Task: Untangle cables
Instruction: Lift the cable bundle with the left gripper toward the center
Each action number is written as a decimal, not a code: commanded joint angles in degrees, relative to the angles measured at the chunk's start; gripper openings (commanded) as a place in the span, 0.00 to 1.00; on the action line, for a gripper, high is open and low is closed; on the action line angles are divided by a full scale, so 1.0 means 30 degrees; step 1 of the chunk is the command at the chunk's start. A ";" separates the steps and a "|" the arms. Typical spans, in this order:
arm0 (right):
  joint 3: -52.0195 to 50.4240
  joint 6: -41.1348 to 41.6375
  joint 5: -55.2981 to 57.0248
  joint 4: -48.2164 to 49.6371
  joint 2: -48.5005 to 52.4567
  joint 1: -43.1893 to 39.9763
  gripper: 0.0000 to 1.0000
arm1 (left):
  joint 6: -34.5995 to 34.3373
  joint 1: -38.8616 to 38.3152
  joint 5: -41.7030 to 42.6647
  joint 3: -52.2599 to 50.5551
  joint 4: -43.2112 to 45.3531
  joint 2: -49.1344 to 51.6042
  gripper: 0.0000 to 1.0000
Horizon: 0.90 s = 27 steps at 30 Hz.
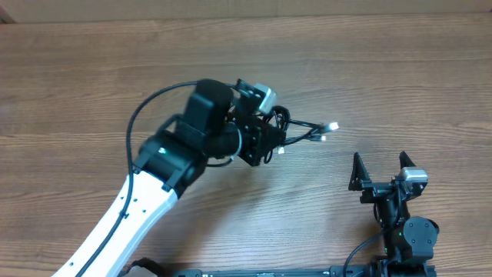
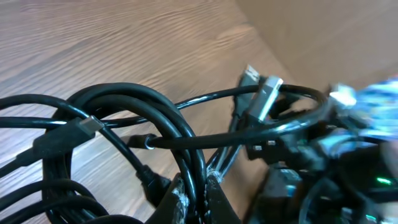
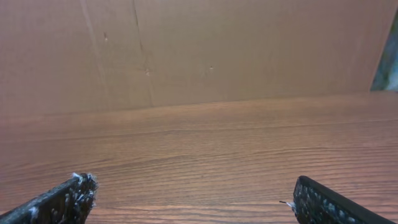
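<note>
Counter (image 1: 92,69): brown wood-grain surface that fills the overhead view.
Background: a plain brown wall (image 3: 186,50) stands at the far edge of the counter, seen in the right wrist view.
Cables (image 1: 304,132): one black bunch near the middle of the counter, at the tip of the left arm (image 1: 131,208). Several strands stick out from the bunch toward the right side of the overhead view.
Plugs (image 1: 332,125): small silver connectors at the ends of these strands, close to each other. One plug (image 2: 267,96) shows clearly in the left wrist view, crossing over a black loop.
Tangle: in the left wrist view the cords (image 2: 124,118) make many loops that cross and overlap. I cannot follow one single cord.
Left fingers (image 2: 177,202): closed tight, and they pinch some strands of the cables between them.
Right fingers (image 1: 357,173): spread wide and holding nothing, low on the right side of the counter, well apart from the cables. Between their two tips (image 3: 65,202) only bare wood shows.
</note>
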 commanded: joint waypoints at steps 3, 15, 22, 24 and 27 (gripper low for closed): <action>-0.0197 -0.0015 -0.0022 0.0146 -0.0189 0.0124 1.00 | -0.1304 0.0969 0.4036 0.0306 0.0546 -0.0350 0.04; -0.0138 0.5442 -0.2135 0.0321 -0.0189 0.0124 1.00 | -1.2684 0.0976 -0.2616 0.0306 0.1923 -0.0350 0.04; 0.3293 0.7519 -0.5064 -0.4663 -0.0182 0.0124 1.00 | -1.7668 0.0962 -0.6222 0.0306 0.1923 -0.0350 0.04; 0.4437 0.7519 -0.5056 -0.6237 -0.0109 0.0124 1.00 | -1.8214 0.0962 -0.6295 0.0306 0.1909 -0.0350 0.05; 0.6557 0.7526 -0.5355 -0.8626 0.0415 0.0124 1.00 | -1.9839 0.0962 -0.6688 0.0306 0.1581 -0.0350 0.05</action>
